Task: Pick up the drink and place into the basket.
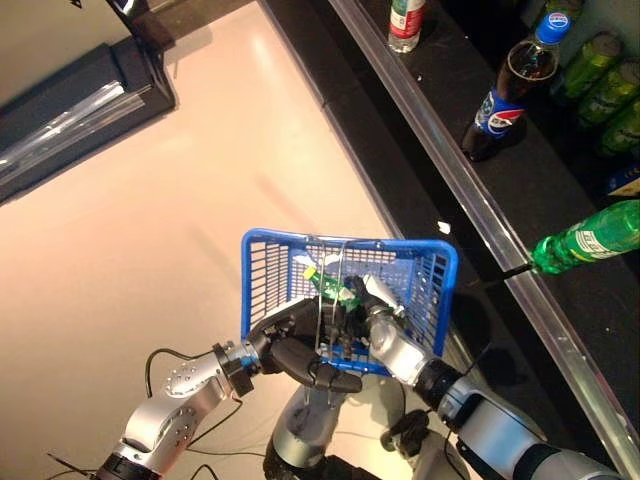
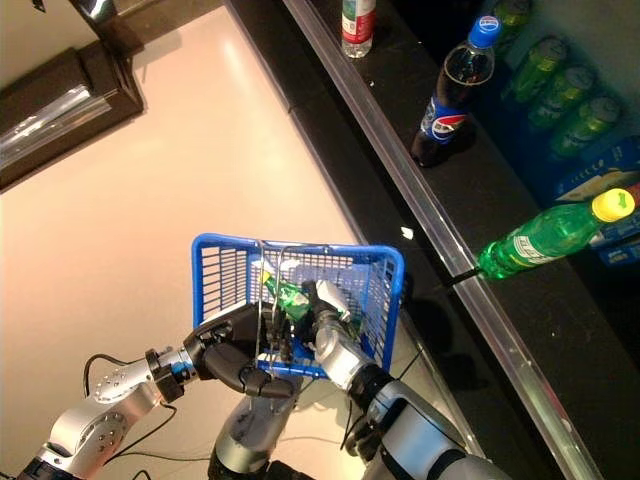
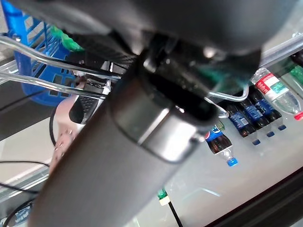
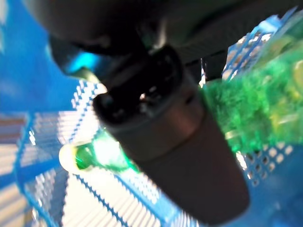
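Note:
A blue mesh basket (image 1: 262,270) hangs in front of me above the pale floor. My left hand (image 1: 298,352) is curled round its wire handles (image 3: 57,71) at the near rim. Inside the basket lies a green drink bottle (image 1: 328,285) with a yellow cap (image 4: 67,158). My right hand (image 1: 388,340) reaches over the near rim into the basket. In the right wrist view its thumb (image 4: 180,142) crosses the green bottle (image 4: 246,104) and is letting go of it.
A dark counter with a metal edge (image 1: 470,190) runs along the right. On it stand a cola bottle (image 1: 508,92) and a clear red-labelled bottle (image 1: 406,22), and a green bottle (image 1: 590,238) stands upright. A dark box (image 1: 70,110) sits at the upper left.

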Tool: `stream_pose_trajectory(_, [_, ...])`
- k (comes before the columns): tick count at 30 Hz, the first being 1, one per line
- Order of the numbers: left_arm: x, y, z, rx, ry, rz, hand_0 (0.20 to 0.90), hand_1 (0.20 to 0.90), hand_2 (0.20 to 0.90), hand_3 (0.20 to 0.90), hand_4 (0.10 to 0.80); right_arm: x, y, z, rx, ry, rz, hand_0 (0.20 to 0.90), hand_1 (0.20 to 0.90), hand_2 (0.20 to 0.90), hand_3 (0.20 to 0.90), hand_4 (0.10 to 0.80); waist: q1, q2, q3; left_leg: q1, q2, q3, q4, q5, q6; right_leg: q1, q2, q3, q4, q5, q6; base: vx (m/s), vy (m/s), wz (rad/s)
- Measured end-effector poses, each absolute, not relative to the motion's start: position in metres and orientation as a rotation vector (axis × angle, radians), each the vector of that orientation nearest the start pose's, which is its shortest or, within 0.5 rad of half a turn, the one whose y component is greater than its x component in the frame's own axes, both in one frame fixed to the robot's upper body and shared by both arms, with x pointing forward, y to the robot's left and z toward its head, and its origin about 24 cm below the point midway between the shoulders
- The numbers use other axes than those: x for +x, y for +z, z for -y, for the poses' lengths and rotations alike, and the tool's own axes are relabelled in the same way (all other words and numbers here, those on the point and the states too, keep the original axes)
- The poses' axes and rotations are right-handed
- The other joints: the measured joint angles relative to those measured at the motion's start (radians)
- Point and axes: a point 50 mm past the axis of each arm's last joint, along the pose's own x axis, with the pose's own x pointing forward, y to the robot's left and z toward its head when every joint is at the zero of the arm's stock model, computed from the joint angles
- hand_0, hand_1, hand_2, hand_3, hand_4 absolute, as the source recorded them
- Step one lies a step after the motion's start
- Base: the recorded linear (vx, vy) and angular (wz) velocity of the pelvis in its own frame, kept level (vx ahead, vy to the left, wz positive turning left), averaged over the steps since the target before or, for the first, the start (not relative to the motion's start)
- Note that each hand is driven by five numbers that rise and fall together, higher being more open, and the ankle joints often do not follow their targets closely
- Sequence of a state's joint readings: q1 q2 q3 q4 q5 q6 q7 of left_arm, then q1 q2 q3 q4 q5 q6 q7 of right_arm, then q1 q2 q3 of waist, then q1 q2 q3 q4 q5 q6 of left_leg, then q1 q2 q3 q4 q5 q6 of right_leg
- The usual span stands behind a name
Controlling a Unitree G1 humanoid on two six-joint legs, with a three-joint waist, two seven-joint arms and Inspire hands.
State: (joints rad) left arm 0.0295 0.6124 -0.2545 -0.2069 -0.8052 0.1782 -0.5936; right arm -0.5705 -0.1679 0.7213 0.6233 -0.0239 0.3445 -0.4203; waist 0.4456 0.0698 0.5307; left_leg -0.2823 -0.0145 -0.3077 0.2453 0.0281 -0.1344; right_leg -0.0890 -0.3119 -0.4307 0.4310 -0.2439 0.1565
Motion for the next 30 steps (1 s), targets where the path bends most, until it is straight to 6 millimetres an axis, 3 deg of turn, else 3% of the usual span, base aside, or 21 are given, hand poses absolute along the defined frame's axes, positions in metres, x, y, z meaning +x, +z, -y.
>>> stream_pose_trajectory(5, [0.222, 0.071, -0.174, -0.258, -0.845, -0.12, 0.3, 0.3, 0.3, 0.2, 0.1, 0.301, 0.02, 0.092, -0.667, 0.107, -0.151, 0.9, 0.9, 0.9, 0.9, 0.8, -0.043, -0.035, 0.004, 0.001, 0.011, 0.028, 0.002, 0.0, 0.005, -0.002, 0.012, 0.021, -0.024, 0.02, 0.0, -0.012, 0.029, -0.12])
stream_pose_trajectory(10, [0.218, 0.062, -0.185, -0.292, -0.775, -0.144, 0.3, 0.3, 0.3, 0.2, 0.1, 0.279, 0.024, 0.089, -0.557, 0.154, -0.092, 0.9, 0.9, 0.9, 0.9, 0.8, -0.087, -0.052, 0.007, 0.004, 0.032, 0.058, 0.003, -0.002, 0.008, -0.001, 0.033, 0.043, -0.054, 0.046, 0.001, -0.015, 0.005, -0.17])
stream_pose_trajectory(16, [0.212, 0.05, -0.187, -0.375, -0.655, -0.142, 0.3, 0.3, 0.3, 0.2, 0.1, 0.26, 0.028, 0.102, -0.452, 0.177, -0.087, 0.9, 0.9, 0.9, 0.9, 0.8, -0.125, -0.072, 0.008, 0.027, 0.046, 0.086, -0.002, -0.004, 0.012, 0.016, 0.047, 0.069, -0.086, 0.067, -0.005, 0.008, 0.003, -0.15])
stream_pose_trajectory(25, [0.202, 0.016, -0.209, -0.43, -0.352, -0.168, 0.3, 0.3, 0.3, 0.2, 0.1, 0.243, 0.051, 0.121, -0.401, 0.29, 0.001, 0.9, 0.9, 0.9, 0.9, 0.8, -0.189, -0.101, 0.0, 0.107, 0.073, 0.149, -0.042, -0.007, 0.019, 0.056, 0.065, 0.127, -0.13, 0.091, -0.007, 0.007, 0.018, -0.2])
stream_pose_trajectory(28, [0.199, -0.002, -0.216, -0.448, -0.19, -0.192, 0.3, 0.3, 0.3, 0.2, 0.1, 0.236, 0.041, 0.125, -0.345, 0.3, -0.036, 0.9, 0.9, 0.9, 0.9, 0.8, -0.223, -0.119, -0.011, 0.143, 0.081, 0.168, -0.066, -0.006, 0.018, 0.082, 0.073, 0.143, -0.159, 0.106, 0.0, 0.024, 0.036, -0.22])
stream_pose_trajectory(30, [0.193, -0.02, -0.225, -0.464, -0.026, -0.237, 0.3, 0.3, 0.3, 0.2, 0.1, 0.227, 0.023, 0.134, -0.361, 0.274, -0.104, 0.9, 0.9, 0.9, 0.9, 0.8, -0.248, -0.143, -0.025, 0.174, 0.089, 0.203, -0.091, -0.008, 0.02, 0.09, 0.077, 0.174, -0.193, 0.124, 0.002, 0.017, 0.049, -0.39])
